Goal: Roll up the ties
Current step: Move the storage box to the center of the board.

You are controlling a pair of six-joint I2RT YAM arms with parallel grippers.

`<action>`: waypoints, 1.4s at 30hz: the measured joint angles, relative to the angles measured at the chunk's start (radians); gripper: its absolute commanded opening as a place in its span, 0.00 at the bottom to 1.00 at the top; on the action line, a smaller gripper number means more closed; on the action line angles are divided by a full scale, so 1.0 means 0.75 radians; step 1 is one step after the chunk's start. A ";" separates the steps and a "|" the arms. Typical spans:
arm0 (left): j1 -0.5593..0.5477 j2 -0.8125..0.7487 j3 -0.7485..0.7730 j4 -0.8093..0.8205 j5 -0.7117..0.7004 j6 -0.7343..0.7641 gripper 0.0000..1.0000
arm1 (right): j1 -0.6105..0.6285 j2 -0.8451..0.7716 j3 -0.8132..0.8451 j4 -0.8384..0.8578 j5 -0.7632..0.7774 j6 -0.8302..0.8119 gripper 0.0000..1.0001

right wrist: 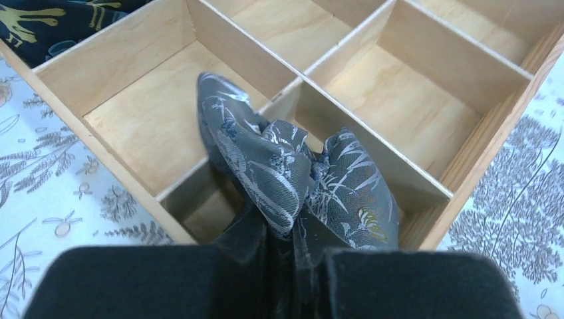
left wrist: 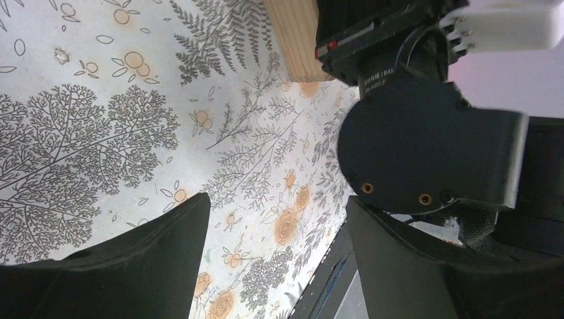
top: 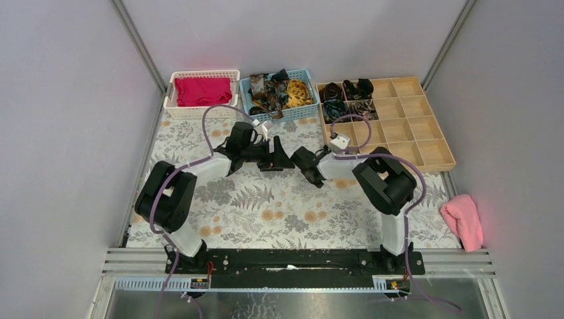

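The right gripper point(right wrist: 292, 249) is clamped on a grey tie point(right wrist: 292, 176) with a pale leaf pattern. The tie is bunched over the partitions at a corner of the wooden tray point(right wrist: 126, 63). Only the right wrist view shows this; from overhead the tie cannot be made out. The left gripper point(left wrist: 276, 266) stands wide apart with nothing between its fingers, above the floral surface point(left wrist: 86, 133). The overhead view adds coiled ties point(top: 346, 100) in the tray's far-left cells and loose ties point(top: 276, 92) in the blue basket point(top: 286, 113).
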 measured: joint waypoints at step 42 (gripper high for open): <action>-0.097 -0.228 -0.069 0.073 -0.203 0.044 0.84 | 0.916 -0.643 -0.514 -0.503 -0.455 0.679 0.82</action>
